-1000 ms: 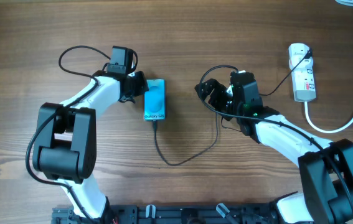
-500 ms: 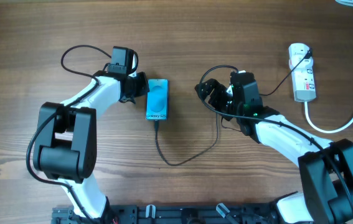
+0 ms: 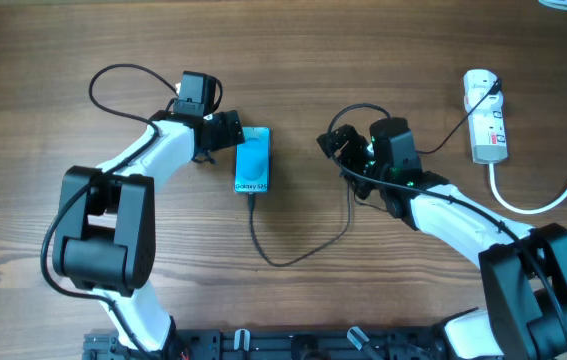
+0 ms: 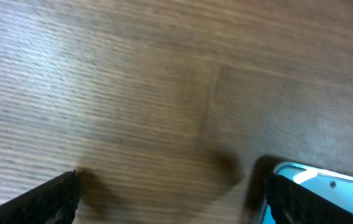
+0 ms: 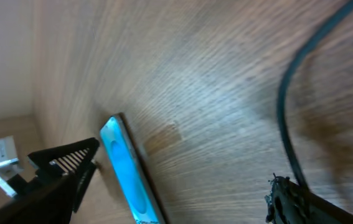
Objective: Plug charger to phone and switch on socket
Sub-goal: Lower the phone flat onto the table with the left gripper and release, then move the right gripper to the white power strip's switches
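On the wooden table (image 3: 43, 60), left of the middle, the phone (image 3: 251, 160) is laid flat with its light blue screen up and the "Galaxy" text at the near end. The end of the charger (image 3: 283, 260), a thin black cable, is joined to this near edge; whether the tip is pushed fully in cannot be told. From there the cable is led toward the robot, is bent in a loop to the right, is carried up beside the right gripper (image 3: 337, 143) and runs on to the socket (image 3: 488, 135). The socket, a short white power strip with red marks, is placed near the right edge of the table, well apart from both grippers. A black plug (image 3: 491, 88) is seated at its far end and a thick white cord (image 3: 563, 190) is curved away from it. The position of its switch cannot be read.

The left gripper (image 3: 227, 130) is held just beside the far left corner of the phone. In the left wrist view its fingers (image 4: 45, 199) are seen wide apart, with only bare wood between them, and a corner of the phone is shown next to one finger. The right gripper is spread wide as well. In its wrist view nothing is clamped, and the black cable is seen close by one finger.
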